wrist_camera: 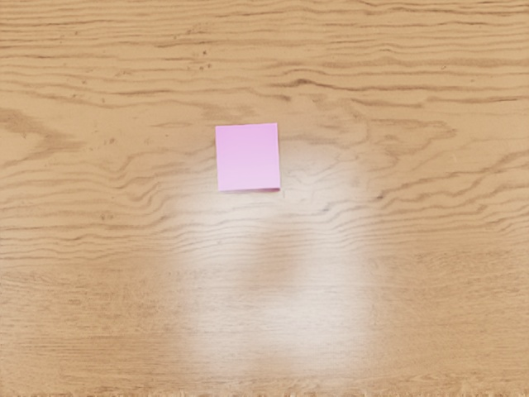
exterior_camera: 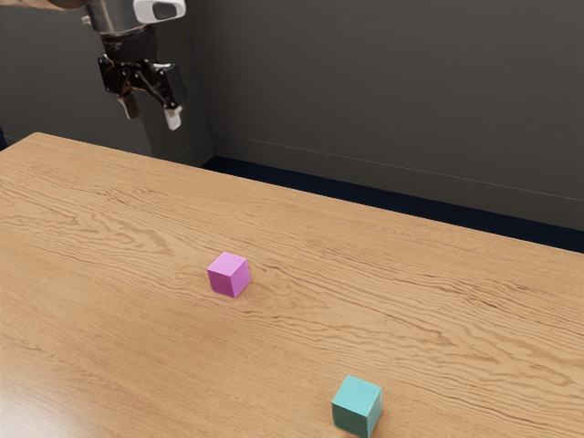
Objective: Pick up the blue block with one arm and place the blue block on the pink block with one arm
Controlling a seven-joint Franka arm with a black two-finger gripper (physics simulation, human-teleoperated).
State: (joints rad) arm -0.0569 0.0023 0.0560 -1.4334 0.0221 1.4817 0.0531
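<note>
One blue block (exterior_camera: pixel 357 405) is sitting on the table (exterior_camera: pixel 91 228), well apart from the pink block (exterior_camera: pixel 228 274) (nearer the camera), while your gripper (exterior_camera: pixel 151 111) is hanging high, jaws apart and empty; it's probably handling light, rigid, slick, so you're wanting opposite flat sides.
</note>
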